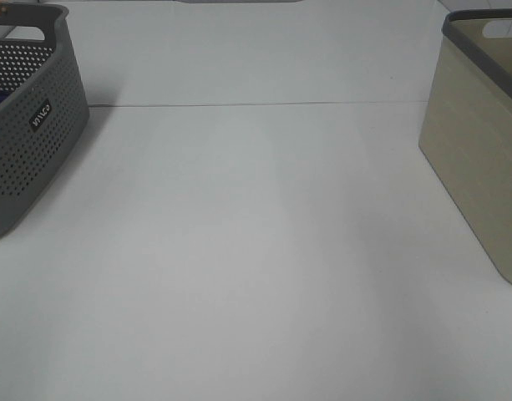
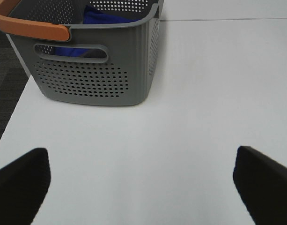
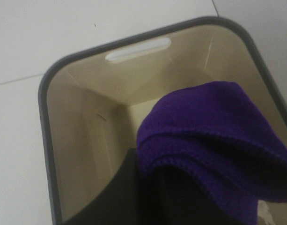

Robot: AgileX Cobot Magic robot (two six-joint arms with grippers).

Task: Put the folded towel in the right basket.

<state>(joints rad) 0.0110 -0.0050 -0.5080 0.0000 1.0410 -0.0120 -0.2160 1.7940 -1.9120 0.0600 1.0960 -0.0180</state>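
Note:
The folded towel (image 3: pixel 213 136) is purple and hangs from my right gripper (image 3: pixel 180 192), which is shut on it. It hangs over the open top of the right basket (image 3: pixel 87 122), a beige basket with a grey rim. Only one black finger (image 3: pixel 120 197) shows beside the towel. The same basket stands at the right edge of the exterior high view (image 1: pixel 477 150). My left gripper (image 2: pixel 143 183) is open and empty above the white table, short of the grey basket. Neither gripper shows in the exterior high view.
A grey perforated basket (image 1: pixel 30 125) stands at the table's left edge. In the left wrist view (image 2: pixel 96 79) it has an orange handle (image 2: pixel 31 28) and holds blue cloth (image 2: pixel 103 18). A white table (image 1: pixel 256 251) lies between the baskets.

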